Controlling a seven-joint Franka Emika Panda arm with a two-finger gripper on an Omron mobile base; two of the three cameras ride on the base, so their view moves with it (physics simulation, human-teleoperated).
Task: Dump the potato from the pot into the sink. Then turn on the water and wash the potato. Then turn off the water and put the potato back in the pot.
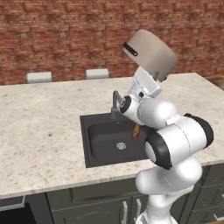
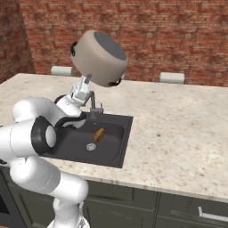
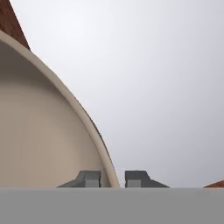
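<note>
A: Gripping the pot's (image 1: 151,53) rim, the fingers (image 3: 112,179) are seen in the hand view nearly closed, one inside the wall and one outside it. Is that borne out from the base?

B: It is. The pot (image 2: 99,57) is held high above the worktop (image 2: 178,129), tipped over so that its mouth is turned down toward the arm and its flat bottom faces up and away. A dark handle (image 1: 130,49) is seen on its upper left side in the left base view.

A: And the potato (image 1: 136,131)?

B: It is found in the sink (image 1: 94,151), apart from the pot. From the left it is partly hidden behind the arm, near the basin's right side. From the right, the potato (image 2: 99,133) is seen lying on the black floor of the sink (image 2: 116,153), just beyond the drain (image 2: 91,146) and in front of the faucet (image 2: 93,104).

A: Can anything be made out inside the pot?

B: A pale, bare inner wall is shown in the hand view; the bottom cannot be seen from there.

A: What else is noted?

B: A brick wall (image 1: 61,35) is seen behind the worktop (image 1: 39,118), with two pale chair backs (image 1: 39,77) at its far edge and dark cabinets (image 2: 133,209) below.
</note>
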